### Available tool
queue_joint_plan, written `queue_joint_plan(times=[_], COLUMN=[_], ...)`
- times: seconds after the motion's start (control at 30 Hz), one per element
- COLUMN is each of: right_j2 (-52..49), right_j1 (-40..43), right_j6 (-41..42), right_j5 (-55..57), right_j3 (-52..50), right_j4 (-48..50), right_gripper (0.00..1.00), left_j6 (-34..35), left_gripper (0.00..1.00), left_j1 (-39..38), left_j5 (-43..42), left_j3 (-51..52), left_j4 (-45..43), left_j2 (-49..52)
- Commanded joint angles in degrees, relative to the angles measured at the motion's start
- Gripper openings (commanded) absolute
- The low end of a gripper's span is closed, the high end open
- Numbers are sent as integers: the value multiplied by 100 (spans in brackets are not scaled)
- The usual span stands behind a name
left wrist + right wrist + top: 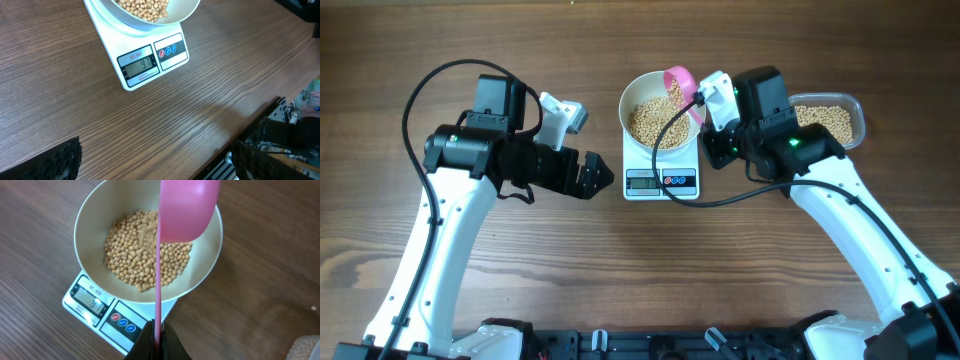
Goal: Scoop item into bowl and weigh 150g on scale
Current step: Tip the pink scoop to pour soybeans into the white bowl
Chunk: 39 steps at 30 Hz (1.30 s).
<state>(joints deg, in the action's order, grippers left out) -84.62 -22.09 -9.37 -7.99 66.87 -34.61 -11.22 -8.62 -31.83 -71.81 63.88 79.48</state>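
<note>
The beans [145,255] are small, hard, smooth and loose, so we judge they will roll and bounce off any hard edge. They cannot be pinched and must be carried and poured. A heap of them lies in the white bowl [87,225], which sits on the scale [82,307] at the middle of the table [200,120], display [140,65] on the near side. Its digits are too blurred for us to read surely.

The bowl looks smooth and rigid, and it rests freely on the scale, so any nudge would disturb the reading. We leave it untouched.

Above the bowl's far right rim hangs the pink scoop [187,207], tipped toward the heap. A blur under its lip may be falling beans. It looks light, stiff plastic with a thin handle, best held near the handle's end, and that is where the right gripper [159,332] is clamped tight.

Further right stands the clear tub [855,115], holding more beans.

The left gripper [598,176] waits left of the scale, jaws spread wide and empty.
</note>
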Motion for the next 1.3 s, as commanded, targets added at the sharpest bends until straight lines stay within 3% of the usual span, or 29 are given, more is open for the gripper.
queue_joint_plan(times=[0.0, 0.3, 0.63, 0.83, 1.03, 1.13, 1.27], right_j2=[85, 85, 83, 83, 85, 85, 90], right_j1=[-26, -44, -708, -732, -732, -726, -581], right_j6=[-271, -422, -1163, -1156, -1086, -673, -92], right_j5=[164, 284, 1696, 1698, 1674, 1633, 769], right_j3=[59, 304, 348, 348, 348, 367, 522], right_j4=[48, 50, 46, 17, 66, 140, 83], right_gripper=[4, 5, 4, 5, 4, 4, 4], left_j6=[11, 11, 11, 11, 11, 11, 11], left_gripper=[100, 100, 100, 100, 100, 100, 100], left_j1=[-26, -26, -26, -26, -26, -26, -26], left_j5=[-107, -107, -109, -107, -107, -107, -107], left_j3=[24, 24, 24, 24, 24, 24, 24], left_j4=[-2, 0, 0, 0, -2, 0, -2], left_j2=[-57, -57, -57, -57, -57, -57, -57])
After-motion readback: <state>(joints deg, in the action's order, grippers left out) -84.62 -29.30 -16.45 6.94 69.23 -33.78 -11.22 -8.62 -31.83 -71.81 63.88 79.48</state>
